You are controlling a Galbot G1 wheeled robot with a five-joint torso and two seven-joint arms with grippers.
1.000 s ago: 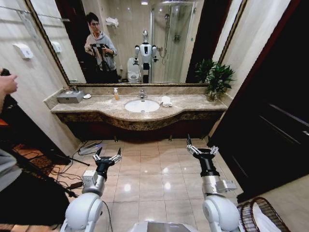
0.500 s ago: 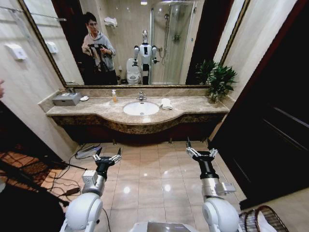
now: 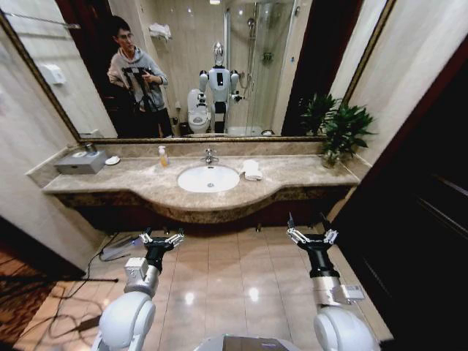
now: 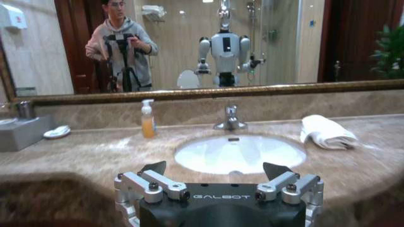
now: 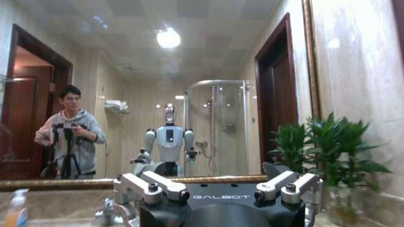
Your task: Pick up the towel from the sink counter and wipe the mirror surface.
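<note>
Task not begun. Towel (image 3: 252, 170) lies folded on the desk (image 3: 146, 186), just beside the basin (image 3: 208, 178), below the mirror (image 3: 292, 66). Left claw (image 3: 161, 238) and right claw (image 3: 311, 235) both wide, empty, well short of the basin.

polished speckled marble sink counter (image 3: 292, 174); glossy white ceramic basin (image 3: 208, 178); fluffy terry towel (image 3: 252, 170); chrome tap (image 3: 210, 156); reflective glass mirror (image 3: 292, 66); glossy floor tiles (image 3: 234, 270).

towel (image 3: 252, 170) on sink counter (image 3: 146, 191), right of basin (image 3: 208, 178).
</note>
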